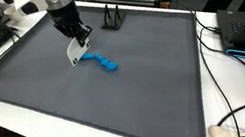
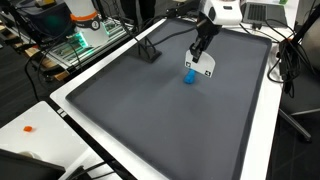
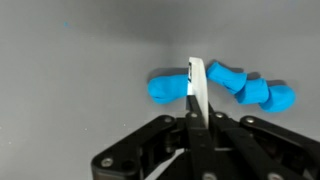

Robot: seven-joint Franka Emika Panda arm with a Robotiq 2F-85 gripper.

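Wrist view alone shows the claw clamped shut on one thin white card, edge-on, before one blue segmented toy; in an exterior view the card's flat face shows, toy lying just beside it on one grey mat.

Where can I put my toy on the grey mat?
The wide bare mat beyond the blue chain, away from the black stand. It is also bare around the end effector, white card and chain.
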